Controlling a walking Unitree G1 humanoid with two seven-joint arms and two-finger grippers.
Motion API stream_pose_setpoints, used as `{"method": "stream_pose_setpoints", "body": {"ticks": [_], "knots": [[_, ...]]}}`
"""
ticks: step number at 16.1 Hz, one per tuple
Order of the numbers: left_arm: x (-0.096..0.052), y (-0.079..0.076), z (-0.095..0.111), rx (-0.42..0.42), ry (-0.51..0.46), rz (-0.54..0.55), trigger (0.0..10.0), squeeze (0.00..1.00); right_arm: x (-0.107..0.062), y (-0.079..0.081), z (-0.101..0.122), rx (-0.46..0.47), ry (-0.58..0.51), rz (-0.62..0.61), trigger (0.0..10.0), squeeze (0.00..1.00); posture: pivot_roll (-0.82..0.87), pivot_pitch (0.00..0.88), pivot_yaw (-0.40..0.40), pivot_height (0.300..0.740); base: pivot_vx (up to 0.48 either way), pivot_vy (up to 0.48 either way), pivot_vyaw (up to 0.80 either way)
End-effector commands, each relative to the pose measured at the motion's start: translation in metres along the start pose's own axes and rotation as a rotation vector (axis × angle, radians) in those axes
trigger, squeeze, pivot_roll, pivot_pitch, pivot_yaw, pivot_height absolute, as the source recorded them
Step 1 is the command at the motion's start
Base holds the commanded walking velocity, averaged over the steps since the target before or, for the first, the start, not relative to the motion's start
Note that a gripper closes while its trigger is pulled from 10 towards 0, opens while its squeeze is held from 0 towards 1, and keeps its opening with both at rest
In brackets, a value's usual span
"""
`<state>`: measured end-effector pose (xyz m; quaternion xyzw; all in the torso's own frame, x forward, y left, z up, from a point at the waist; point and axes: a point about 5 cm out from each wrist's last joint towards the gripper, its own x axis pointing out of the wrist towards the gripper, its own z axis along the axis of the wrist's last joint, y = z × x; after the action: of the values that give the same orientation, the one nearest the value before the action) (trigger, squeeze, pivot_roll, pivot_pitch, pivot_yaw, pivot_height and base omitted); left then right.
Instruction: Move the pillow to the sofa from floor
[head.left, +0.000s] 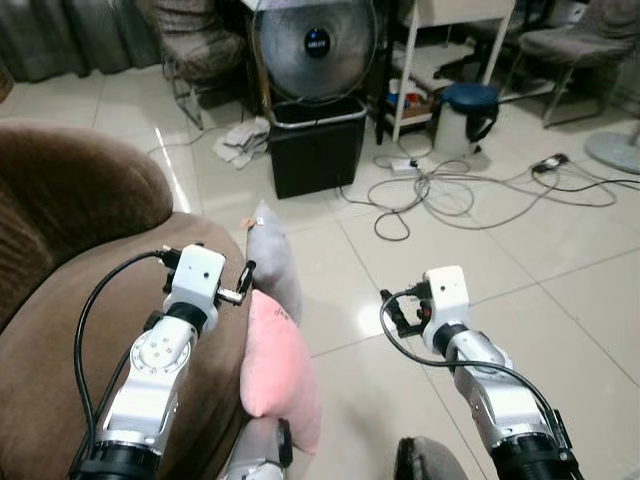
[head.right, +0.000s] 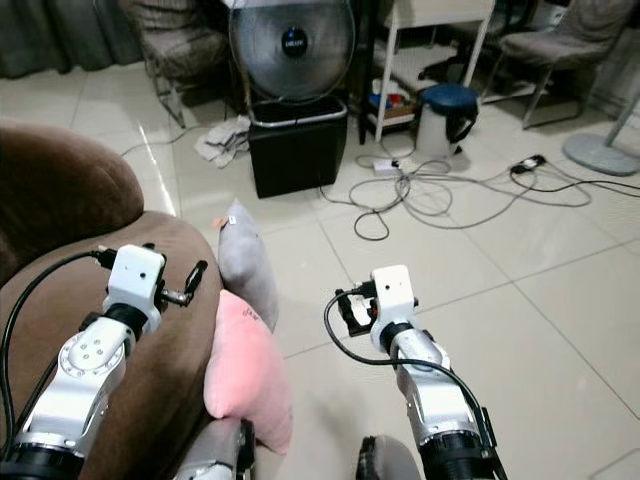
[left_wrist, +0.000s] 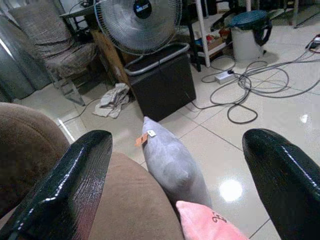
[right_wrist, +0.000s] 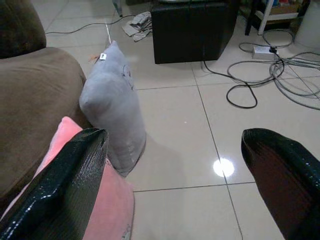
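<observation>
While both grippers, left (left_wrist: 175, 185) & right (right_wrist: 175, 185), gape wide, empty, grey pillow (right_wrist: 112, 105) w/ pink pillow (head.left: 278, 365) look soft, light; pinch a corner.

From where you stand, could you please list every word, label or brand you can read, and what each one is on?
No text can be read as words.
Fan hub badge: a pale mark, too blurred to read.
Grey pillow white tag: too small to read.
Pink pillow dark printed marks near its corner: cut off and unclear.
Left gripper and right gripper: no markings on the black fingers.
</observation>
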<state>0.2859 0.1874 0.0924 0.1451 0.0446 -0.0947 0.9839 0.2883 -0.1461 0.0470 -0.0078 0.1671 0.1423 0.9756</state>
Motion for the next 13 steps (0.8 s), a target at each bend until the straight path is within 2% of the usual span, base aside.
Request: {"method": "stream_pose_setpoints", "body": {"ticks": [1, 8, 13], "knots": [[-0.0007, -0.0018, -0.0019, 0.002, 0.013, -0.009, 10.0, 0.0, -0.001, -0.0014, 0.0009, 0.003, 0.001, 0.001, 10.0, 0.0, 0.03, 0.0, 0.031, 0.635, 0.0, 0.0, 0.0], [-0.0027, -0.0065, -0.0039, 0.004, 0.022, -0.044, 10.0, 0.0, -0.0022, 0.0006, 0.0004, 0.004, 0.008, 0.016, 10.0, 0.0, 0.03, 0.0, 0.028, 0.581, 0.0, 0.0, 0.0], [-0.0015, -0.0075, -0.0062, 0.005, 0.037, -0.048, 10.0, 0.0, -0.0033, -0.0005, 0.001, -0.002, 0.004, 0.009, 10.0, 0.0, 0.03, 0.0, 0.025, 0.581, 0.0, 0.0, 0.0]]}}
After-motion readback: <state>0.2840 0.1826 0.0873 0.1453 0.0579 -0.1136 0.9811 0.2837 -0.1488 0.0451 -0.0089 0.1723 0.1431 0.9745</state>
